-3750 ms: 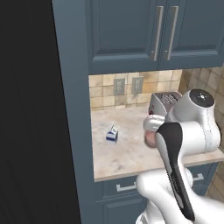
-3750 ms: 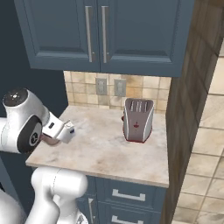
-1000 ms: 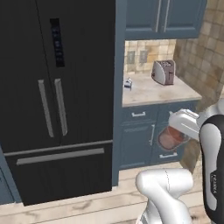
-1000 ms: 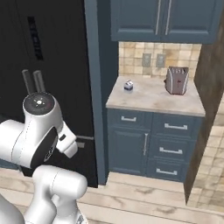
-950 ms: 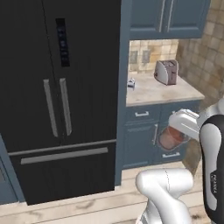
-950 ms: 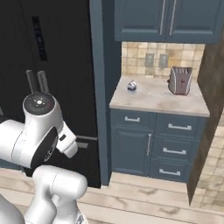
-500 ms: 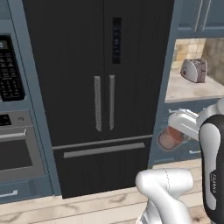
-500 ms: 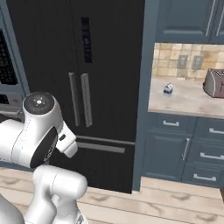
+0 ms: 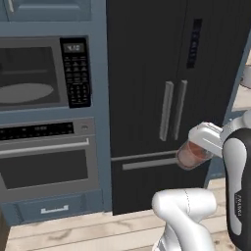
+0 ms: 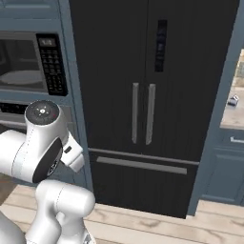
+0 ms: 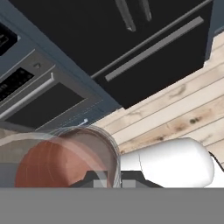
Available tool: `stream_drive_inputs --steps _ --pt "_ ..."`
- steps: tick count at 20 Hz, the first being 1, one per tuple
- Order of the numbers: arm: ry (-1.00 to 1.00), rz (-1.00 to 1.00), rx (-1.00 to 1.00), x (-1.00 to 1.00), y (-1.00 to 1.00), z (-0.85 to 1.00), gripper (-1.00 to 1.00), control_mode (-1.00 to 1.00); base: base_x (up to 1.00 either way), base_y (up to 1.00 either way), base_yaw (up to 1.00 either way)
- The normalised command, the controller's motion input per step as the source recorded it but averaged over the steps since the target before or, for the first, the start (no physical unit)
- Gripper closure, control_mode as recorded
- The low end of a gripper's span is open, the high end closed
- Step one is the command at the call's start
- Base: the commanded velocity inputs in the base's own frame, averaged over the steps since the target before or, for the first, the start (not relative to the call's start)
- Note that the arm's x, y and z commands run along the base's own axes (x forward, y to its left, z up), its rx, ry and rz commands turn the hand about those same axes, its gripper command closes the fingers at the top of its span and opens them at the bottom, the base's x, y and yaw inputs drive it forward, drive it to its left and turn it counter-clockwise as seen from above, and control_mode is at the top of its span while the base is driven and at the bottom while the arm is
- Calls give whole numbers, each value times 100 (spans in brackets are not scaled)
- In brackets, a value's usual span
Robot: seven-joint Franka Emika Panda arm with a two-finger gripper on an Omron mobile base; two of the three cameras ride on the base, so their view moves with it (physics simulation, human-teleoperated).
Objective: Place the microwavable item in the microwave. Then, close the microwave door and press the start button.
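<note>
Pincer (image 9: 192,156) clamped on one glass tumbler (image 9: 189,155), carried in the air in front of the fridge's lower drawer, well clear of the wood floor (image 11: 188,109). In the hand view the tumbler (image 11: 61,159) sits right at the bottom edge: a clear round wall with a reddish-brown fill in its lower part. From the left base view it hangs tilted at the end of the white arm, the brown showing through the glass.

Behind it stands one black fridge (image 9: 166,78) with two vertical silver handles and one horizontal bar across its drawer. To the fridge's left, set into blue cabinetry, is one microwave (image 9: 44,73), its cavity visible with the round glass turntable (image 9: 24,92) and a keypad (image 9: 77,73) on its right. One oven (image 9: 49,159) with a horizontal bar handle sits directly below it. Far right in the right base view, a small milk carton (image 10: 233,100) rests on a surface.
</note>
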Motion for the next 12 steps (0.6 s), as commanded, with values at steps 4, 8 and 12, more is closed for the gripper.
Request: stream_drive_inputs --steps 4,8,12 --pt "0 0 0 0 0 0 100 100 0 100 1" --pt "0 0 0 0 0 0 100 100 0 97 0" --pt "0 0 0 0 0 0 100 100 17 89 0"
